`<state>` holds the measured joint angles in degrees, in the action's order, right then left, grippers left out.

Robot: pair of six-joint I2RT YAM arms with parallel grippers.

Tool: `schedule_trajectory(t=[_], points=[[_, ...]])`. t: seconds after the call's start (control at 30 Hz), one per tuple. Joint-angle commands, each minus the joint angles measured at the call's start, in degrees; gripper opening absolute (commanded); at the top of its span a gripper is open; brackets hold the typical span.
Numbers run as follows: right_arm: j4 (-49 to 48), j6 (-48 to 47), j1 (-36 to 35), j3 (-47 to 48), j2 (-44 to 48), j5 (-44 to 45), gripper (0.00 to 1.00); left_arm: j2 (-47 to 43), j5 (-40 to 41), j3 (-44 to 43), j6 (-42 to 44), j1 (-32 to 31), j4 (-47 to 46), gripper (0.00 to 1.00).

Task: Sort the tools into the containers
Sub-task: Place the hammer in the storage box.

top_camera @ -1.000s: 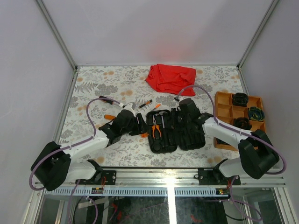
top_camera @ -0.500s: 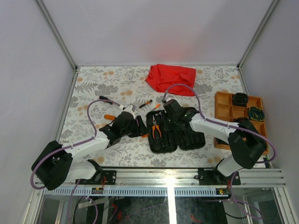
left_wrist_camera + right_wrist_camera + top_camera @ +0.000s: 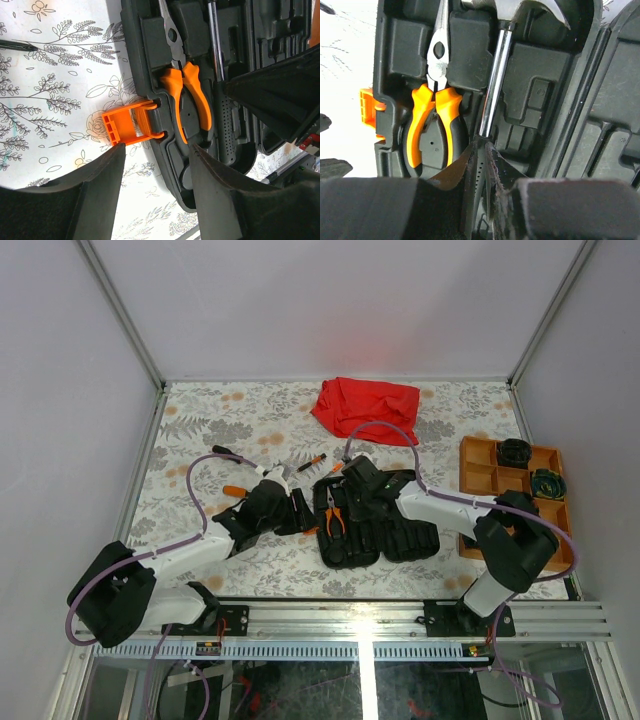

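Pliers [image 3: 432, 117] lie in their slot in the open black case [image 3: 372, 530], with the hammer [image 3: 495, 75] alongside them. The right gripper [image 3: 480, 150] is closed on nothing, at the hammer's black handle. The left gripper [image 3: 156, 148] has its jaws apart either side of the case's orange latch [image 3: 125, 126], gripping nothing.

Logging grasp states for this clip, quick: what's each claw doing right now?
Left claw: open, holding nothing, near the orange latch.
Right claw: closed, holding nothing, by the hammer's handle, in the black case.
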<state>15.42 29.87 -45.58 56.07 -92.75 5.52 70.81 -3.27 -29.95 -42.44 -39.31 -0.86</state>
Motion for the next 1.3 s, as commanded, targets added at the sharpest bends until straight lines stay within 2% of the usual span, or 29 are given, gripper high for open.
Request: schedule_trajectory(t=[0.0,0.37,0.8,1.27], points=[[0.04,-1.26,-0.38,2.31,-1.45,1.49,0.18,0.06,-0.44,0.21,1.54,0.39,-3.35,0.52],[0.72,-1.77,-0.34,1.85,-5.62,0.83,0.13,0.64,-0.60,0.31,1.65,0.38,-3.29,0.52],[2.79,-2.31,-0.38,0.35,-11.49,-2.23,0.08,7.42,-0.94,-0.35,2.87,0.28,-5.95,0.50],[3.87,-2.36,-0.81,-2.62,-16.67,-5.08,0.00,11.52,-2.53,0.39,3.51,-0.11,-8.51,0.37]])
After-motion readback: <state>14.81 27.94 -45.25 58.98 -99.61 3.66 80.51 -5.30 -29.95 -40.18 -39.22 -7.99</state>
